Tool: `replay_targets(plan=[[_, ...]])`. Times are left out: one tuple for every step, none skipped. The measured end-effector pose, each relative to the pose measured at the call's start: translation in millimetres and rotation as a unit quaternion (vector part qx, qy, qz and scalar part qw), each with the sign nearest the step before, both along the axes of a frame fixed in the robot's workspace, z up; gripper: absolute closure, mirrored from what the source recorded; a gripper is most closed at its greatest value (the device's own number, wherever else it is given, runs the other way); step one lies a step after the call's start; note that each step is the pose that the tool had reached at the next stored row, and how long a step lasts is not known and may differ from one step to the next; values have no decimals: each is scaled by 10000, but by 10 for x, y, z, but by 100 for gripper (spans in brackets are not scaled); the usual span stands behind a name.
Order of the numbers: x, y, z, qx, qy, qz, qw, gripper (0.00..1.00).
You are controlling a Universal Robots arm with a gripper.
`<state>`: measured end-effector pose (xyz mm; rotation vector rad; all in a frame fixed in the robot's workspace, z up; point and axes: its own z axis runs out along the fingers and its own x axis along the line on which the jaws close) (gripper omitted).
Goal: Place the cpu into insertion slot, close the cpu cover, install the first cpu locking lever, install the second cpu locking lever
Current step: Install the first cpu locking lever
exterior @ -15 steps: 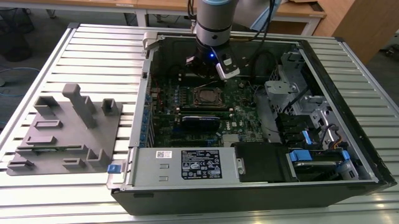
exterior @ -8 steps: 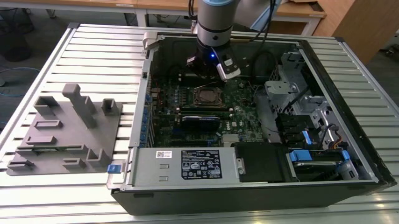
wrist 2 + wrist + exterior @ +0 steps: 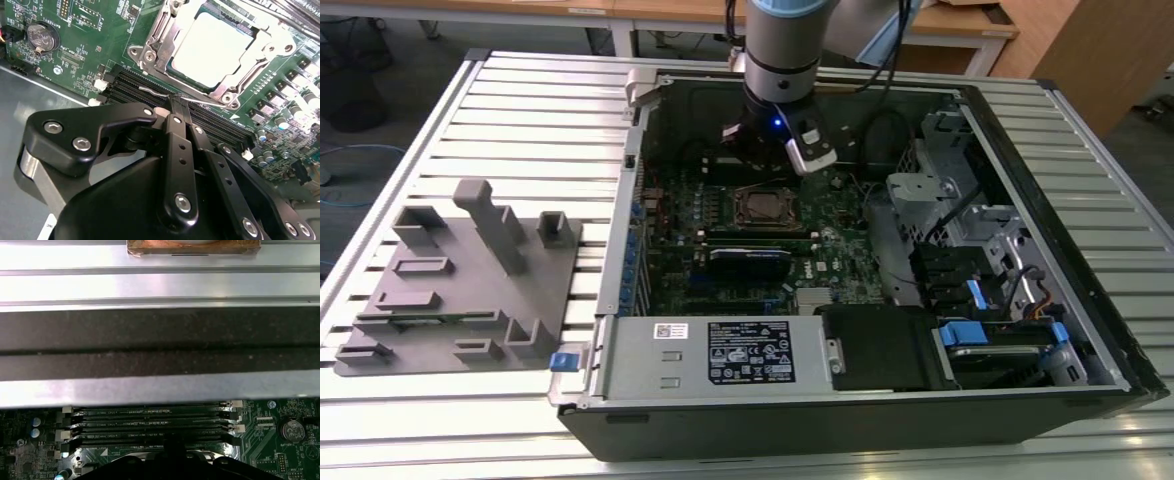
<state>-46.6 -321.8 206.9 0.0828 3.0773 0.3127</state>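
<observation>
tool (image 3: 177, 102) fingers (image 3: 175, 140) are pressed together in the second wrist view. tips sit right on a thin silver locking lever (image 3: 152, 91) that runs along the socket edge facing the memory slots (image 3: 131, 82). can't tell if the rod is actually nipped between the tips or just touched.

cpu (image 3: 210, 47) is seated in the insertion slot, dull silver top showing through the window of the cpu cover (image 3: 159, 37). cover is down flat over it, frame all around the chip. green circuit board (image 3: 90, 30) surrounds the socket, and a coin battery (image 3: 40, 37) lies well apart from it on the far side of the board.

exterior view: arm comes down into the open computer case (image 3: 854, 425) lying on the slatted metal tabletop (image 3: 534, 120). tool (image 3: 771, 160) hangs just beyond the insertion slot (image 3: 765, 205), near the case's far wall. grey moulded fixture (image 3: 454, 280) sits on the tabletop outside the case, on the exterior view's left.

first wrist view: four memory slots (image 3: 150, 425) in a row, the battery (image 3: 292, 430) beside them, and a dark case wall (image 3: 160, 350) behind.
</observation>
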Motion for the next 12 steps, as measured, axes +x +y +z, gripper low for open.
replay_targets(plan=[[2,0,-3,0,0,0,10000,89],[3,0,-4,-1,0,0,10000,89],[4,0,-5,-1,1,-1,10000,89],[4,0,-6,-1,0,-1,10000,89],[5,1,-6,0,0,-1,10000,89],[5,1,-6,0,0,0,10000,89],[5,1,-6,0,0,0,10000,89],[5,1,-7,1,0,0,10000,89],[5,1,-7,0,0,-7,10000,89],[6,2,-9,1,0,-25,10000,89],[8,2,-11,0,0,-56,10000,89],[9,1,-12,0,0,-97,10000,89]])
